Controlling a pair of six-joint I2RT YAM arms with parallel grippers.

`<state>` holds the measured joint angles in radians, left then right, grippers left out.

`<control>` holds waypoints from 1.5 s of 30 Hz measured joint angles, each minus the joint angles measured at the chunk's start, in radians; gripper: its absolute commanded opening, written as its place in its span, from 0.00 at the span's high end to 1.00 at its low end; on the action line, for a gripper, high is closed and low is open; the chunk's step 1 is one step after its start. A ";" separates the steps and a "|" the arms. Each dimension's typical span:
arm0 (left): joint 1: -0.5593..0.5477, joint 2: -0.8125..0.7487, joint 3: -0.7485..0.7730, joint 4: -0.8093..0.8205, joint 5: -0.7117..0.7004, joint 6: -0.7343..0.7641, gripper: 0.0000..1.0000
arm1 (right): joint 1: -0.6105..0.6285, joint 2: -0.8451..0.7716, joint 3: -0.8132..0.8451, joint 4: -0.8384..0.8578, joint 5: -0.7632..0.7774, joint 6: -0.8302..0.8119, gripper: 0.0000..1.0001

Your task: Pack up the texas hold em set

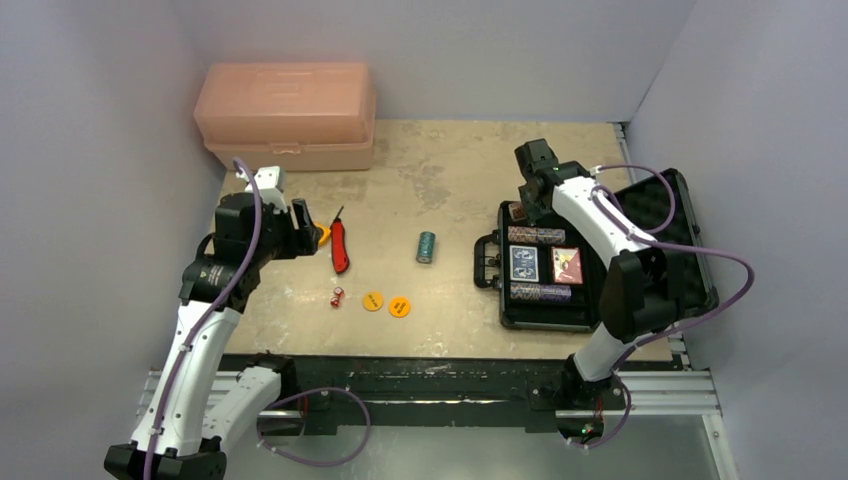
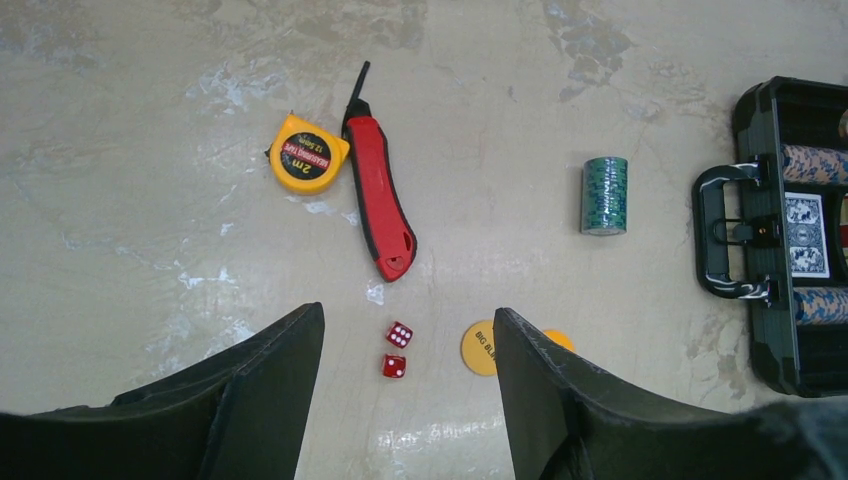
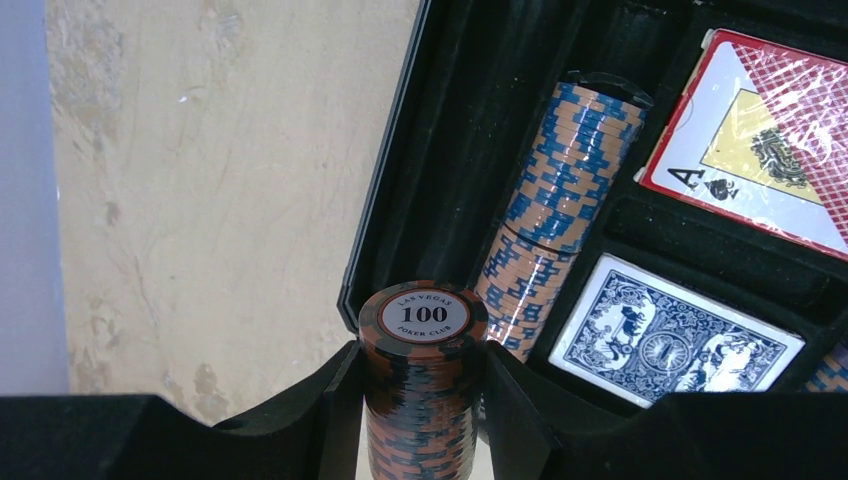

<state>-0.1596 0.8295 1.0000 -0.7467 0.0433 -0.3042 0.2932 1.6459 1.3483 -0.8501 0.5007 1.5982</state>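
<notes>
While I watch the top view, the black case [image 1: 690,228] lies open at the right side of the bench [image 1: 450,170], its foam-lined lid laid back to the right and its handle [image 1: 485,262] facing the middle of the bench. Inside it, a blue deck [image 1: 524,263] and a red deck [image 1: 567,264] sit side by side between two rows of striped chips [image 1: 536,235].

My right hand [image 3: 425,350] is clenched on a stack of orange-and-black chips [image 3: 425,420], the top one marked 100. It holds the stack at the far corner of the case on the handle side, just beside the farther chip row. I cannot tell whether the stack touches the case.

My left hand [image 2: 408,320] is released, its fingers [image 2: 290,350] spread wide with nothing between them. It hangs over the left part of the bench. Below it lie two red dice [image 2: 397,350], close together, and just to their right two orange discs [image 2: 480,348], one partly hidden behind a finger.

A roll of green chips [image 2: 605,196] lies on its side between the discs and the case, apart from both. A red utility knife [image 2: 380,200] lies beyond the dice, with a yellow tape measure [image 2: 308,153] touching its left side. A peach toolbox [image 1: 287,115] stands shut at the far left corner.
</notes>
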 measured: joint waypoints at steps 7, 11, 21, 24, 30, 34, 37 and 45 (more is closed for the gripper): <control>0.000 0.005 0.000 0.001 0.008 0.000 0.38 | -0.049 0.050 0.030 0.014 -0.021 0.018 1.00; 0.000 0.011 0.000 0.006 0.025 0.000 0.38 | -0.076 0.076 0.030 0.033 -0.044 0.021 1.00; 0.000 0.010 0.000 0.007 0.032 0.000 0.38 | -0.091 0.147 0.058 0.053 -0.068 0.024 1.00; 0.000 0.007 0.000 0.009 0.033 0.001 0.38 | -0.093 0.163 0.062 0.056 -0.077 0.024 1.00; -0.001 0.006 0.000 0.021 0.036 0.000 0.38 | -0.098 0.188 0.077 0.049 -0.095 0.025 1.00; -0.003 0.002 0.000 0.025 0.037 0.000 0.38 | -0.098 0.214 0.093 0.049 -0.103 0.025 1.00; -0.006 0.001 0.000 0.026 0.039 0.000 0.38 | -0.098 0.221 0.093 0.043 -0.105 0.025 0.95; -0.006 -0.002 -0.001 0.026 0.039 0.000 0.38 | -0.098 0.222 0.097 0.023 -0.110 0.026 0.89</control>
<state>-0.1661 0.8280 0.9993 -0.7204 0.0826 -0.3038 0.1951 1.8679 1.4456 -0.8268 0.3904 1.6241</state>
